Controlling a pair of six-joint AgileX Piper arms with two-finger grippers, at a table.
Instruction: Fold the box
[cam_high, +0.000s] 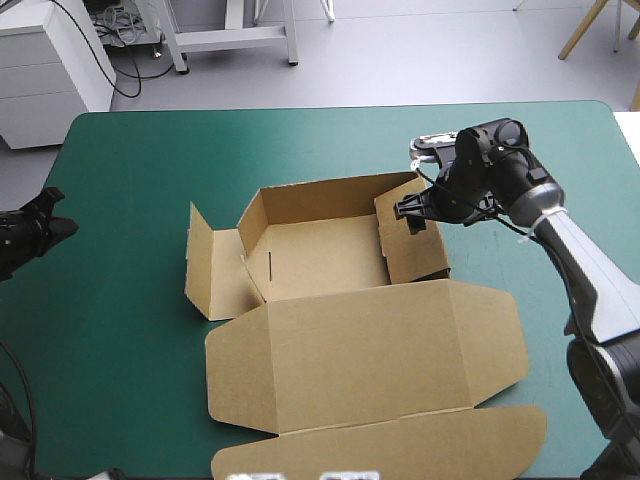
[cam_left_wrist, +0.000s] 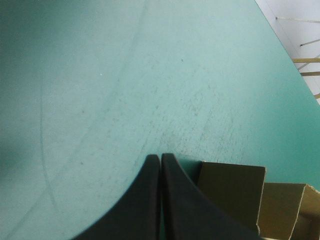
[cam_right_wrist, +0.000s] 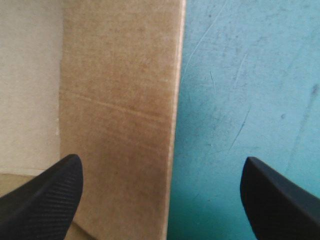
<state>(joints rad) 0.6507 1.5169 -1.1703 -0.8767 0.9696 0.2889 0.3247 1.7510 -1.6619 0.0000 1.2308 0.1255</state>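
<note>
The brown box (cam_high: 330, 255) lies mid-table as a half-formed tray. Its back wall stands up, its left flap (cam_high: 208, 265) is splayed outward, and the lid (cam_high: 370, 350) lies flat toward the near edge. My right gripper (cam_high: 413, 213) is open at the tray's right wall (cam_high: 415, 240). In the right wrist view the gripper (cam_right_wrist: 161, 161) straddles that wall's edge (cam_right_wrist: 120, 120), one finger over board, the other over teal-green cover. My left gripper (cam_high: 45, 215) hovers shut at the table's left edge, well clear of the box. In the left wrist view the gripper (cam_left_wrist: 160, 158) points past a box flap (cam_left_wrist: 235, 192).
The lid's front flap (cam_high: 400, 450) reaches the table's near edge. Teal-green cover (cam_high: 120, 300) stretches between the left gripper and the box. A white cabinet (cam_high: 50, 60) stands on the floor beyond the far left corner.
</note>
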